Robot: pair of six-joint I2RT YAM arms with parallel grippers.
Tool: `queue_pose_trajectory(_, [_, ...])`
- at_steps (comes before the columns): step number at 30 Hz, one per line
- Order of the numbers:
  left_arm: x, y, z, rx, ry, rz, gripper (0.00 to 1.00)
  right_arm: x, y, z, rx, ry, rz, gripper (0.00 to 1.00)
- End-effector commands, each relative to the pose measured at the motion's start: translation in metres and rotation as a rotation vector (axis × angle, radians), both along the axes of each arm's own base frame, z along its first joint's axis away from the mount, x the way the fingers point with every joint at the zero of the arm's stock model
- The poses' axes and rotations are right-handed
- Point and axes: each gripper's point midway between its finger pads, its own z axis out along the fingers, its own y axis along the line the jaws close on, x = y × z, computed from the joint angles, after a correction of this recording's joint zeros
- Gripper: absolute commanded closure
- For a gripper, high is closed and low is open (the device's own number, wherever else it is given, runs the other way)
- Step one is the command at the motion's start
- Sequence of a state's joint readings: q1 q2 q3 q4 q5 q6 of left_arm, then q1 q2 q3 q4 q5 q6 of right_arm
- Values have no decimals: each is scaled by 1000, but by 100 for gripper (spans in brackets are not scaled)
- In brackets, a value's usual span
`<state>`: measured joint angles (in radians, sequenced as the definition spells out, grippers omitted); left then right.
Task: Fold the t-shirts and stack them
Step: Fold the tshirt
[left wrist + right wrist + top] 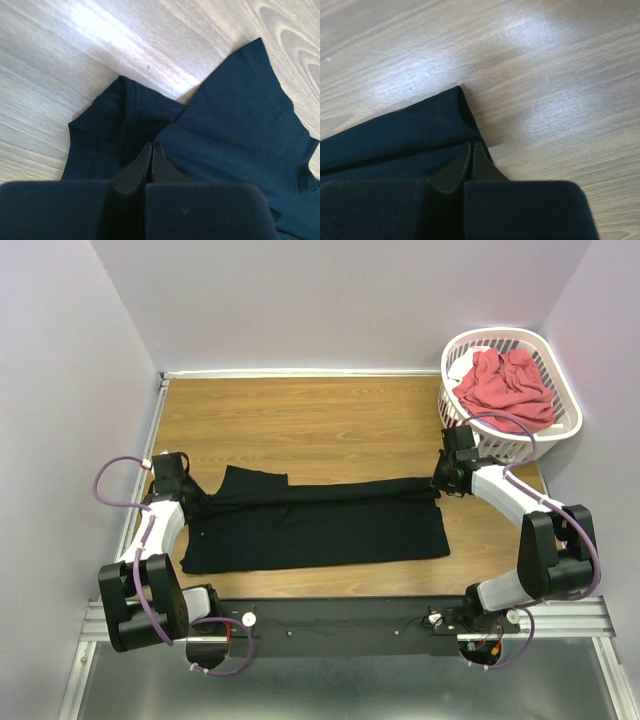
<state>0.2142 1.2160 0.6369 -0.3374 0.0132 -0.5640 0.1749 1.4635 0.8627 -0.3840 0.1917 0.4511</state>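
The black t-shirt lies flat across the wooden table, its far long edge folded over into a narrow band. My left gripper is shut on the black t-shirt at its left end; in the left wrist view its tips pinch a ridge of the cloth beside the sleeve. My right gripper is shut on the shirt's right end; in the right wrist view its tips meet at the hem corner. The coral-red t-shirt lies crumpled in the basket.
A white slotted laundry basket stands at the table's back right corner, just behind my right arm. Purple-grey walls enclose the table on the left, back and right. Bare wood shows beyond the shirt.
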Motion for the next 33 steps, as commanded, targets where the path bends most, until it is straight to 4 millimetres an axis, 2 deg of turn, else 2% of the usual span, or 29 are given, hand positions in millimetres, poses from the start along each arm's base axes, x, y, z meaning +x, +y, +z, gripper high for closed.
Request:
queue_pose_trajectory(1, [3, -2, -2, -38, -29, 28, 100, -5, -9, -19, -29, 50, -8, 99])
queue_pose_trajectory(6, [3, -3, -2, -46, -36, 36, 100, 4, -11, -17, -47, 32, -8, 98])
queue_pose_trajectory(8, [2, -4, -4, -52, -34, 33, 100, 8, -11, -14, -54, 23, -1, 94])
queue_pose_trajectory(9, [1, -4, -4, -55, -35, 36, 100, 9, -11, -14, -55, 21, 0, 89])
queue_pose_trajectory(14, [1, -9, -7, -79, -42, 28, 99, 19, -7, -9, -46, 2, 21, 86])
queue_pose_trajectory(24, [1, -13, -4, -93, -68, 25, 100, 38, -1, 11, -37, -59, 64, 99])
queue_pose_trajectory(27, [1, -12, -2, -94, -77, 32, 100, 37, 1, 11, -30, -61, 67, 99])
queue_pose_trajectory(31, [-1, -13, -2, -100, -80, 41, 100, 21, 5, 1, 10, -31, 77, 98])
queue_pose_trajectory(33, [-1, -15, 1, -107, -91, 38, 99, 14, 11, -1, 45, -26, 92, 91])
